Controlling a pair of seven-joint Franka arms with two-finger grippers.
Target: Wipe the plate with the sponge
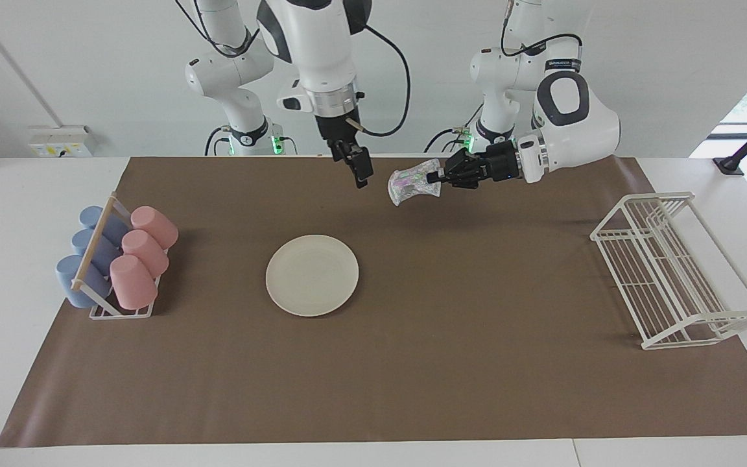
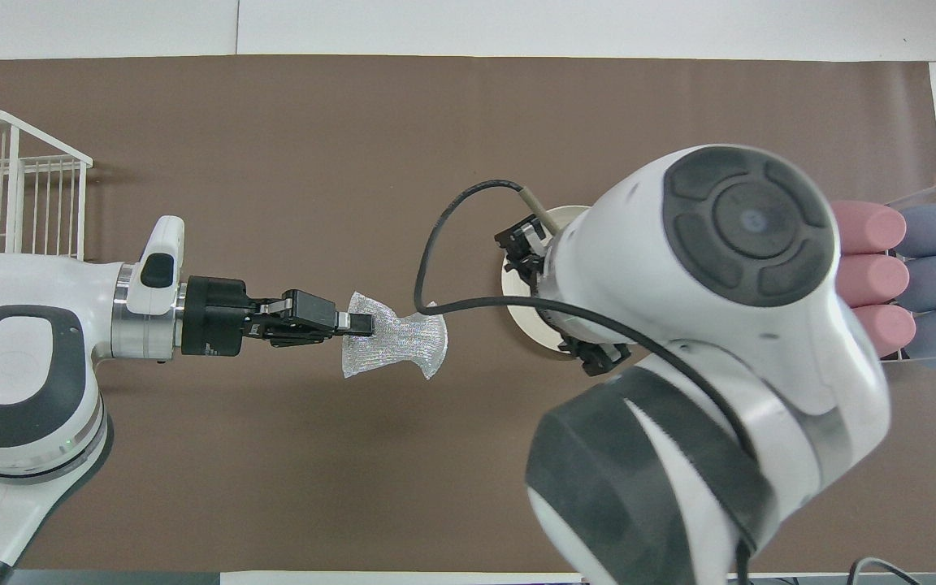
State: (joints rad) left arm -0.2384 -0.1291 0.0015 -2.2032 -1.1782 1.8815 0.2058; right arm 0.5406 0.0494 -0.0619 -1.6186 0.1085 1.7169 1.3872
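Note:
The cream-white plate (image 1: 312, 275) lies flat on the brown mat, with nothing on it. In the overhead view the right arm hides all but a sliver of the plate (image 2: 514, 288). The silvery sponge (image 1: 412, 182) hangs in the air over the middle of the mat, pinched at one edge. My left gripper (image 1: 437, 176) is shut on it and reaches in level from the left arm's end. From above the sponge (image 2: 395, 346) fans out past the left gripper (image 2: 361, 324). My right gripper (image 1: 354, 166) is raised, open and holds nothing, a short gap away from the sponge.
A rack of pink and blue cups (image 1: 117, 263) lying on their sides sits at the right arm's end of the mat. A white wire dish rack (image 1: 668, 272) stands at the left arm's end.

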